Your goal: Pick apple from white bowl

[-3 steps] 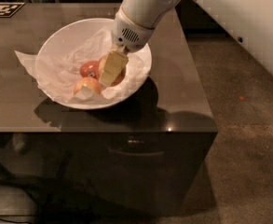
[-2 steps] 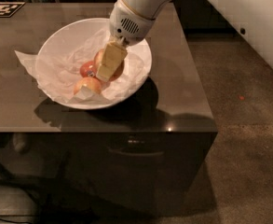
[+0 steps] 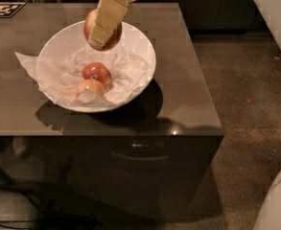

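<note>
The tan two-finger gripper [image 3: 102, 32] squeezes the yellow-orange apple with red blush [image 3: 88, 26]. The apple hangs in the air, above the middle of the big round white bowl [image 3: 147, 56]. Straight up looks free.

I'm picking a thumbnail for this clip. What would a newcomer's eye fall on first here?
The gripper at top centre, shut on the apple and holding it in the air over the white bowl's middle. Next, two smaller apples, a red one and a paler one, lying on crumpled paper in that bowl on the dark table.
</note>
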`<state>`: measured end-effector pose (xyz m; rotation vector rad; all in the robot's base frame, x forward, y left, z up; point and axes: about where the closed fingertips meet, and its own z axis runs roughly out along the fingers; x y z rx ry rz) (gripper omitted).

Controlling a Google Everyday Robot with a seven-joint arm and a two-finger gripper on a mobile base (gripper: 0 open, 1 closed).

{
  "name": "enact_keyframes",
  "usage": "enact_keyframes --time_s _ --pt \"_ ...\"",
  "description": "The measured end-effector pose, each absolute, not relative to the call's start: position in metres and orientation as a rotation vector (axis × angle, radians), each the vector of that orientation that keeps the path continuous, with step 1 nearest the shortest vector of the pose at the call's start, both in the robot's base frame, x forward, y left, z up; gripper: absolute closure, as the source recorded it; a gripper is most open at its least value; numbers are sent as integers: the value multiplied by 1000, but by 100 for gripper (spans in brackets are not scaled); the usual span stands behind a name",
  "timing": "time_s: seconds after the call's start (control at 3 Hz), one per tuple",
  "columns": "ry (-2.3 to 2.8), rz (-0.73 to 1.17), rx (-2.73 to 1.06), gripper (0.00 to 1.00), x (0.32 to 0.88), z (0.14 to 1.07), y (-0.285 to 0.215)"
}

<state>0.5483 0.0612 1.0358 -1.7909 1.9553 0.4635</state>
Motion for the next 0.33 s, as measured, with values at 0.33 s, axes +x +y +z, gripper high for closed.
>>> enact_keyframes --time_s 0.33 --pt "1955 463 -1791 100 548 1036 61"
